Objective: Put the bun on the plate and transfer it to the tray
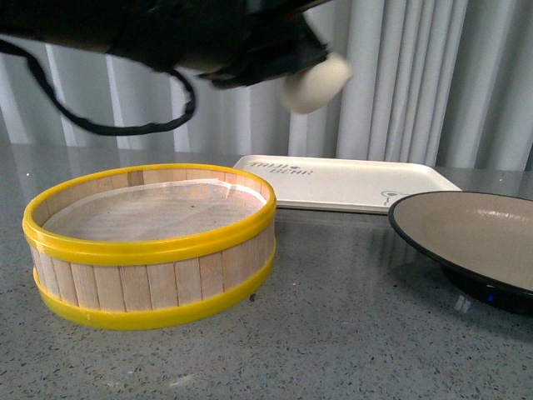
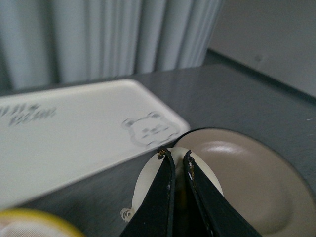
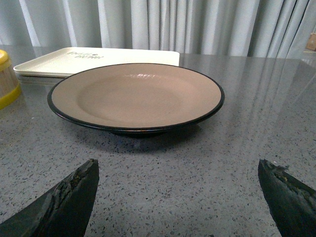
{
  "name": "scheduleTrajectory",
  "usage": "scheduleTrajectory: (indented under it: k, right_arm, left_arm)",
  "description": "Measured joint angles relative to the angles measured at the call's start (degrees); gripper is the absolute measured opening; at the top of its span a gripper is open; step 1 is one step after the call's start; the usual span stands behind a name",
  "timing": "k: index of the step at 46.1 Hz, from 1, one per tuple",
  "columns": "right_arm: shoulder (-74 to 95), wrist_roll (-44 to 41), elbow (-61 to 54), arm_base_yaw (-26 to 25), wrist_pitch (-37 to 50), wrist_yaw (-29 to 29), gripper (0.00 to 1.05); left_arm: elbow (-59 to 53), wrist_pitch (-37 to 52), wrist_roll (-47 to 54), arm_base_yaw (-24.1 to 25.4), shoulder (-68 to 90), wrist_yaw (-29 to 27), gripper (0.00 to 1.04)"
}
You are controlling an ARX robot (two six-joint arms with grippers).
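Bun (image 1: 318, 82): small, pale cream-white, rounded steamed dough, upper centre of the front view, well clear of the grey speckled counter (image 1: 333, 342). It is blurred there, so the pleats cannot be made out.

- Your left gripper (image 2: 175, 157), two slim black fingers, is pinched onto the bun with only a narrow slit between the tips. The pale dome bulges out on both sides of them in the left wrist view. Read this as a firm hold from above.
- The height looks deliberate: a soft bun carried this high passes over any rim on the way.
- Just past the fingers, at the lower right of the left wrist frame, sits the wide shallow round plate (image 2: 247, 192), black rim, beige-tan inside. The bun overlaps its near edge in the picture but is not touching it. Nothing lies on the plate.
- Further out, at the upper left of that frame, is the flat cream-white rectangular tray (image 2: 74, 133) with dark lettering and a small bear drawing. It is bare.
- The round wooden steamer basket with yellow rims (image 1: 150, 250) fills the left of the front view, paper-lined, with no bun in it.
- Your right gripper (image 3: 177, 164) is spread wide and low over the counter at the bottom corners of its frame, facing the plate and holding nothing. Probably it is parked there to take the plate once it is loaded.

Judgement: you are mid-carry; the bun needs centring over the beige well before release.
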Motion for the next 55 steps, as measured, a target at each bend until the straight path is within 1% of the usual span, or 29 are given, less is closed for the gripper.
scheduleTrajectory:
  k: [3,5,13,16,19,23,33,39,53,55]
  right_arm:
    - [-0.02,0.00,0.00,0.00,0.00,0.00,0.96]
    - [-0.02,0.00,0.00,0.00,0.00,0.00,0.96]
    - [-0.02,0.00,0.00,0.00,0.00,0.00,0.96]
    - [-0.02,0.00,0.00,0.00,0.00,0.00,0.96]
    - [-0.02,0.00,0.00,0.00,0.00,0.00,0.96]
    - [-0.02,0.00,0.00,0.00,0.00,0.02,0.96]
    - [-0.02,0.00,0.00,0.00,0.00,0.00,0.96]
    - [-0.02,0.00,0.00,0.00,0.00,0.00,0.96]
    - [-0.02,0.00,0.00,0.00,0.00,0.00,0.96]
    - [-0.02,0.00,0.00,0.00,0.00,0.00,0.96]
  left_arm:
    - [1.01,2.23,-0.02,-2.82,1.60,2.40,0.04]
    - [1.68,2.47,0.17,-4.59,3.08,2.99,0.04]
    - [3.96,1.88,2.10,-9.79,9.22,1.92,0.04]
    - [5.62,1.62,3.98,-11.50,11.56,-0.11,0.04]
    - [7.43,0.92,5.25,-12.87,13.40,0.04,0.04]
    - [9.16,0.28,6.12,-13.64,14.60,-0.17,0.04]
    - [14.21,-1.70,12.13,-15.43,18.58,-3.96,0.04]
    - [16.06,-2.78,13.88,-16.79,21.35,-3.76,0.04]
    - [19.98,-7.15,14.19,-16.74,25.79,-4.66,0.04]
    - [20.28,-7.69,14.21,-16.74,26.12,-4.66,0.06]
